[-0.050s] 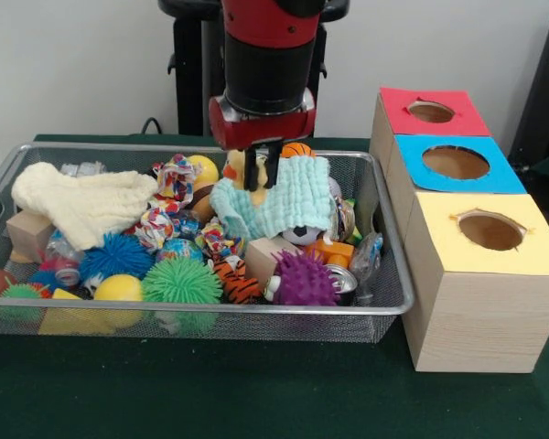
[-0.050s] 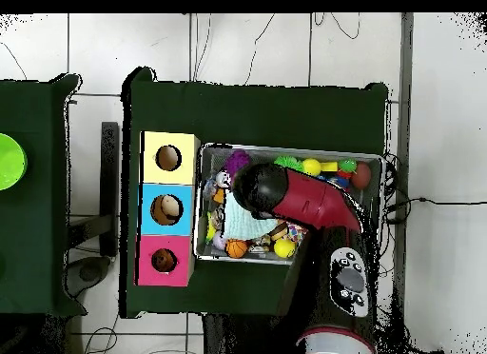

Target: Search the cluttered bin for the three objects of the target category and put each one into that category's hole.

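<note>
My gripper (image 1: 262, 176) hangs over the back middle of the wire mesh bin (image 1: 390, 240). Its black fingers (image 1: 251, 174) look shut on a yellow toy at the upper left edge of a light teal cloth (image 1: 288, 203), which bunches up toward them and drapes over other items. The yellow toy (image 1: 234, 166) shows between the fingers. In the overhead view the red arm (image 2: 295, 203) covers the gripper, and only part of the teal cloth (image 2: 238, 223) shows. Three boxes with holes stand beside the bin: red (image 1: 462, 114), blue (image 1: 496, 174) and yellow (image 1: 531, 251).
The bin is packed: a cream cloth (image 1: 82, 203), a purple spiky ball (image 1: 304, 279), a green spiky ball (image 1: 181, 282), a blue spiky ball (image 1: 116, 256), a yellow ball (image 1: 119, 288), rope toys (image 1: 174, 178), a small basketball (image 1: 297, 149) and wooden blocks (image 1: 267, 256).
</note>
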`<state>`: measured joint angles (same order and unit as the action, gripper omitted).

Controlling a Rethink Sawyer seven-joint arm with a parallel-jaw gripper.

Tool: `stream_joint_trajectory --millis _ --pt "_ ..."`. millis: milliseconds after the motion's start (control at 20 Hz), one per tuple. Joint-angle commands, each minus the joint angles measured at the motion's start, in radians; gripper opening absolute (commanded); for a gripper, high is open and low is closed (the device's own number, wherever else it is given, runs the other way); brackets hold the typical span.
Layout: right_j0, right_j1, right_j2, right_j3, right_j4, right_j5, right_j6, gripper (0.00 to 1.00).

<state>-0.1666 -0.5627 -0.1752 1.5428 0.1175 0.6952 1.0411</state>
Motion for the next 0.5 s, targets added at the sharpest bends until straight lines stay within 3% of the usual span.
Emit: stream_joint_trajectory --millis 50,300,500 --pt "0.071 -0.065 -0.090 -0.051 0.033 0.234 0.394 0.00" --pt "0.114 -0.133 -0.110 0.043 0.068 0.214 0.464 0.00" --pt "0.124 -0.143 -0.118 0.077 0.092 0.190 0.515 0.00"
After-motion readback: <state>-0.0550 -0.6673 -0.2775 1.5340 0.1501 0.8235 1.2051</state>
